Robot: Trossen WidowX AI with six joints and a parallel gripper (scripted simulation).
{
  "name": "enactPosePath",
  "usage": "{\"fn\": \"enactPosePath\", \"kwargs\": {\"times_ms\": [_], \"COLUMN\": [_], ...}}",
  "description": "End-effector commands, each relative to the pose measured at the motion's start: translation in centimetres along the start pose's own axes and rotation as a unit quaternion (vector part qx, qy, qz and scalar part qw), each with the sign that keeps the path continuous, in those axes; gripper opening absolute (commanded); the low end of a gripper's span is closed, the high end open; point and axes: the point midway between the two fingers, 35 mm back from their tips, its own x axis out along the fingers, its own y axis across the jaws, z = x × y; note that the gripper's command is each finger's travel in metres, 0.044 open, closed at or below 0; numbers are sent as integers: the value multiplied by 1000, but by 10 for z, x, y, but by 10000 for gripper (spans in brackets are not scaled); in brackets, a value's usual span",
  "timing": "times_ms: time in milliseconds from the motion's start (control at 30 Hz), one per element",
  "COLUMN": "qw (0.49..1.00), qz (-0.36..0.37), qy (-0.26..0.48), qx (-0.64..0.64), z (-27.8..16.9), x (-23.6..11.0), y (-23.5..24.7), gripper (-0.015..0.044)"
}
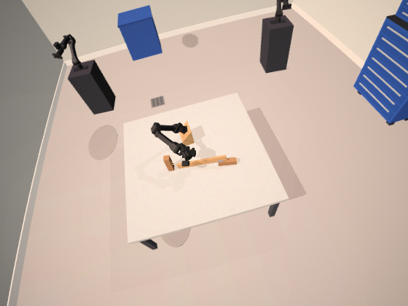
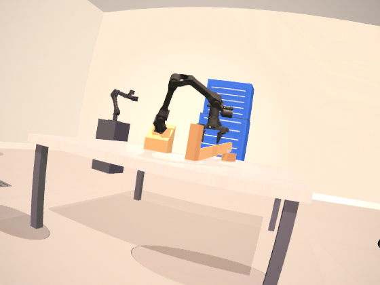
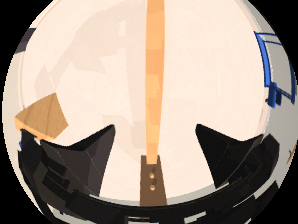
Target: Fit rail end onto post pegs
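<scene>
We see our claw (image 2: 219,133) spread wide and holding nothing, hanging just above the bed rail (image 2: 217,150) near its low end, clear of the wood. In the wrist view the rail (image 3: 154,83) runs straight between our fingertips, the post's two pegs by its near end. Our arm (image 2: 190,83) arches up from its base and bends down over the rail. The rail's low end lies beside the post (image 2: 194,142); its far end sits on the footboard block (image 2: 229,157).

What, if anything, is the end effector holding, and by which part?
Nothing is held. The black end effector is open above the near end of the long wooden bed rail, its fingers on either side of it without touching.
</scene>
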Motion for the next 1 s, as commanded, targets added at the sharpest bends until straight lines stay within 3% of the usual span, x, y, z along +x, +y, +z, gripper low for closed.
{"fn": "enactPosePath", "kwargs": {"times_ms": [0, 967], "qw": [1000, 1000], "qz": [3, 3], "qy": [5, 5], "qx": [-5, -4], "z": [2, 2], "x": [5, 52], "y": [2, 2], "gripper": [440, 440]}}
